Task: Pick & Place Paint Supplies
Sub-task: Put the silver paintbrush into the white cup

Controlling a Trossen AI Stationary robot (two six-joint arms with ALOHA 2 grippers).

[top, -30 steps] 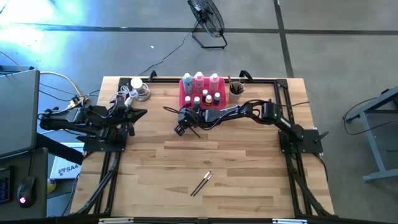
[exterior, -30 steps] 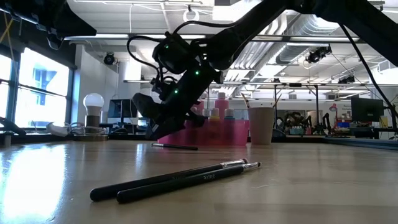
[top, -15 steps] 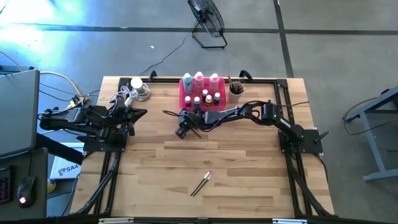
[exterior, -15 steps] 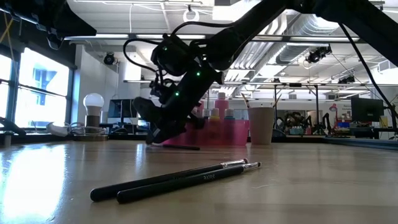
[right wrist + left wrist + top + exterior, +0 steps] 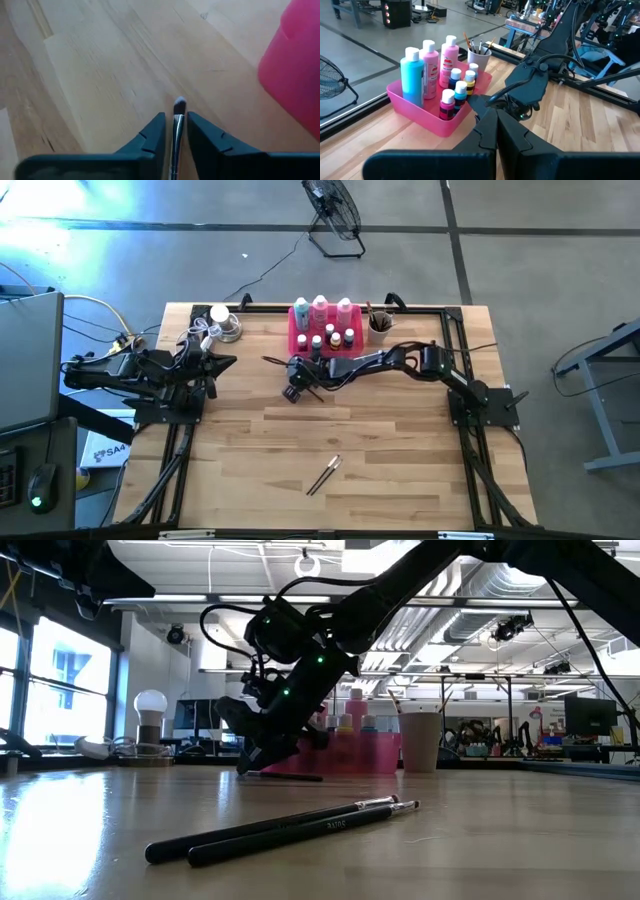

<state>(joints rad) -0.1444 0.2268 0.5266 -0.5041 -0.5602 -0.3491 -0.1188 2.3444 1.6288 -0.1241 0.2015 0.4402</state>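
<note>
A thin dark paintbrush (image 5: 272, 362) lies flat on the table in front of the pink tray (image 5: 296, 340). My right gripper (image 5: 292, 390) reaches down over it, fingers on either side of its bristle end (image 5: 179, 106). The tray (image 5: 420, 114) holds three tall white-capped bottles (image 5: 427, 65) and several tiny bottles (image 5: 455, 92). A beige cup (image 5: 379, 326) with brushes stands right of the tray. Two more dark brushes (image 5: 290, 825) lie side by side near the table's front. My left gripper (image 5: 496, 125) waits shut at the table's left side. My right gripper is closing its two fingers (image 5: 156, 131) around the paintbrush, not yet gripping it, at the metal ferrule (image 5: 177, 125) just behind the bristles. The fingers slant down from the table's right side and run along the brush. The brush lies on the table (image 5: 292, 777).
A round lamp bulb with coiled cables (image 5: 222, 323) sits at the far left corner. The black frame rails (image 5: 470, 470) run along the table's sides. Bare wood lies between the tray and the two near brushes (image 5: 323, 475).
My right gripper has tipped a little lower toward the table over the paintbrush, which has stayed lying where it was.
</note>
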